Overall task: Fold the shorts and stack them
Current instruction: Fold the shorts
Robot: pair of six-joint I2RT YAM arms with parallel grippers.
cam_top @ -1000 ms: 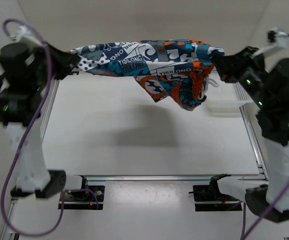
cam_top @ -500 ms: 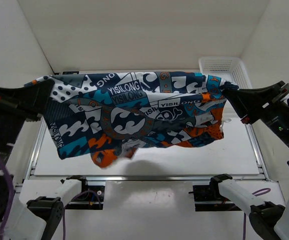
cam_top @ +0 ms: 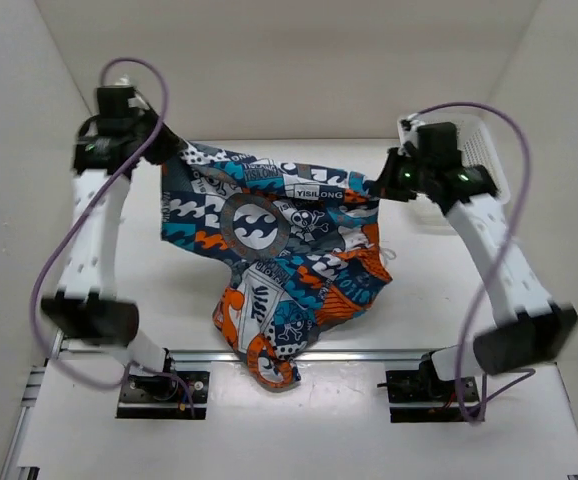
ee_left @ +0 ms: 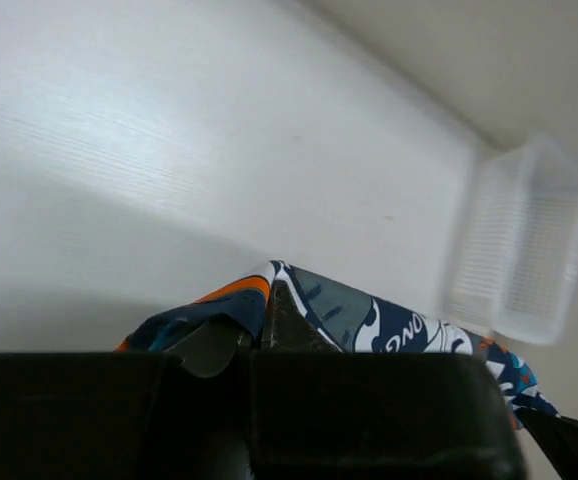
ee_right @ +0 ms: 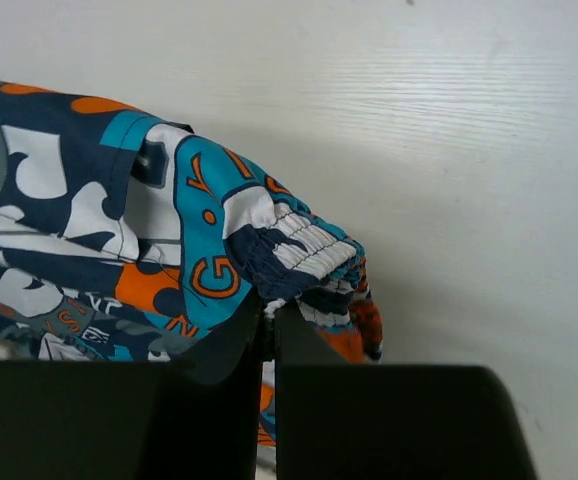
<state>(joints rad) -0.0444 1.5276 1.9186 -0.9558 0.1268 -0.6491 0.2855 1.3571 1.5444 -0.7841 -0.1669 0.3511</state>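
Hanging shorts [cam_top: 279,260], held over the surface [cam_top: 449,290].
Left tool [cam_top: 166,152] and right tool [cam_top: 382,187] are each clamped on an upper corner — cloth sags toward the near edge.

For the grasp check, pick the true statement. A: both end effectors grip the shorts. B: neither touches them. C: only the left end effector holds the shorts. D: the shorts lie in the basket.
A: the left end effector and right end effector are each shut on a corner of the shorts.
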